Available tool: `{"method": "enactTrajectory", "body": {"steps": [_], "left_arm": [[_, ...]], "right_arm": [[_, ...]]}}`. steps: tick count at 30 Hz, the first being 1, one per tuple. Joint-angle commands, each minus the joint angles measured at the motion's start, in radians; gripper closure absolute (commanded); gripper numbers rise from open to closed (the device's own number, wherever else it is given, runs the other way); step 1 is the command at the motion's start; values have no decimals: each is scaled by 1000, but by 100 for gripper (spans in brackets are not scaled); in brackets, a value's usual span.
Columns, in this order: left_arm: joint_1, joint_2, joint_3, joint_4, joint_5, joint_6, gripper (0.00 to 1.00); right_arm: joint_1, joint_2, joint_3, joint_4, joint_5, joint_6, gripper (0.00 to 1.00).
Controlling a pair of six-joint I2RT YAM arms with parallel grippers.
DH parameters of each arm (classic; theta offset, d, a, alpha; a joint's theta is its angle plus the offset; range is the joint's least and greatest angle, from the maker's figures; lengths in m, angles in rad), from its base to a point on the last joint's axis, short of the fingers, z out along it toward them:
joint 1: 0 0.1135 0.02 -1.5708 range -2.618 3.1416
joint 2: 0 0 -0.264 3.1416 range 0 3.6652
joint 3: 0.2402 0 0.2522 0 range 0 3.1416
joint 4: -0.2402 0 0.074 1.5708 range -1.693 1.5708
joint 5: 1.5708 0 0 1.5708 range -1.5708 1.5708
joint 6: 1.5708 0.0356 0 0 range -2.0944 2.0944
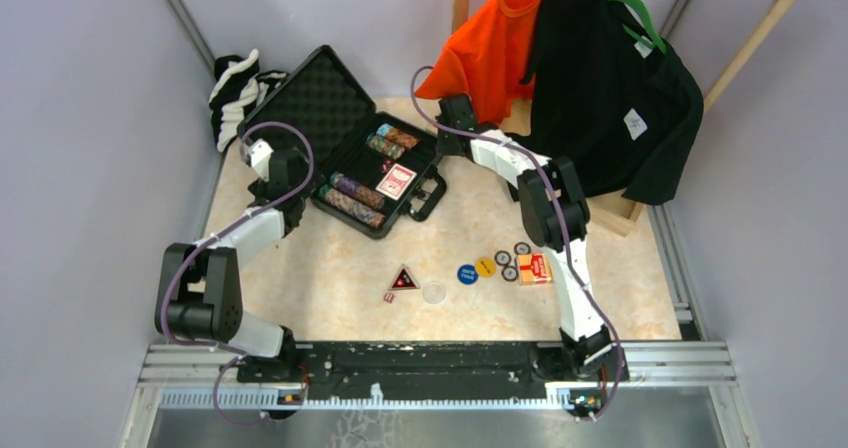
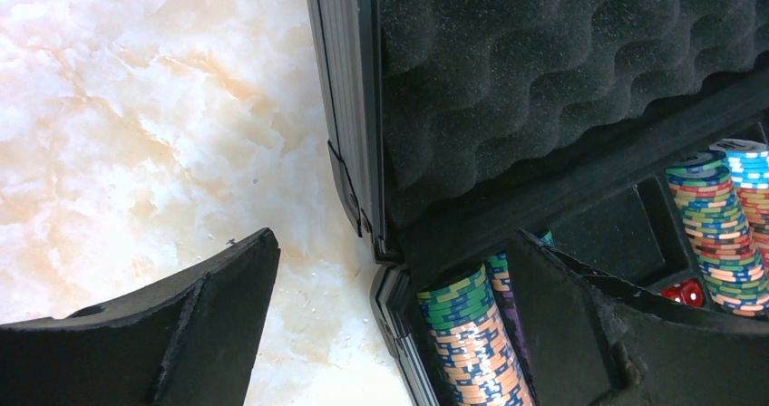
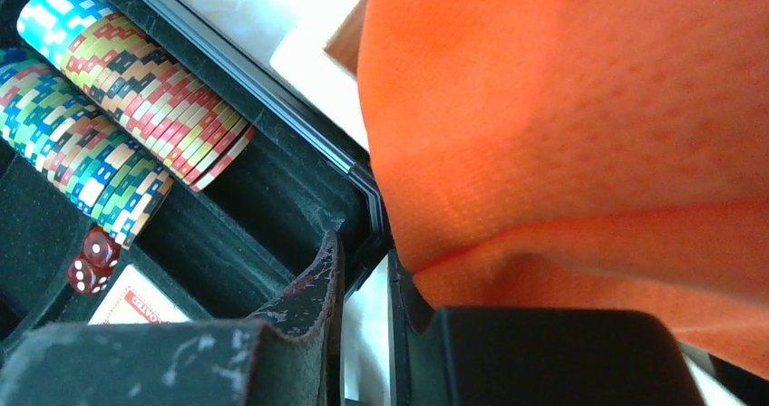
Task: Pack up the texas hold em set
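- Briefcase [image 1: 318,96]: you see it lying open at the far left of the desk [image 1: 330,258]. Its foam-lined lid is tilted back and its handle [image 1: 430,198] faces the right arm.
- Poker chips [image 1: 355,198]: rows fill the tray slots, with a red card deck [image 1: 397,181] lying beside them and red dice [image 3: 91,263] near it.
- Left claw [image 2: 394,261]: its fingers are apart and straddle the case's side wall at the hinge corner. One finger [image 2: 181,333] is outside over the desk, the other over the chips.
- Right claw [image 3: 363,288]: its fingers are close together at the case's far corner rim. You cannot tell whether they pinch it. An orange shirt [image 3: 562,107] hangs just beside it.
- Lying loose on the desk, well apart from the case: black-red triangle [image 1: 403,279], clear disc [image 1: 433,292], blue disc [image 1: 467,274], yellow disc [image 1: 485,266], three stray chips [image 1: 510,273] and a second deck [image 1: 534,268].
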Motion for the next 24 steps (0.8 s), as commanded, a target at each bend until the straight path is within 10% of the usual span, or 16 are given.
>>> {"method": "enactTrajectory", "body": {"steps": [1,24], "left_arm": [[6,-20,-18,29,-2,12,0],[56,67,-19,71,10,28,0]], "right_arm": [[25,-116,-99,-60,-47,-120,100],[133,-445,-615,89,-22,-20,100]]}}
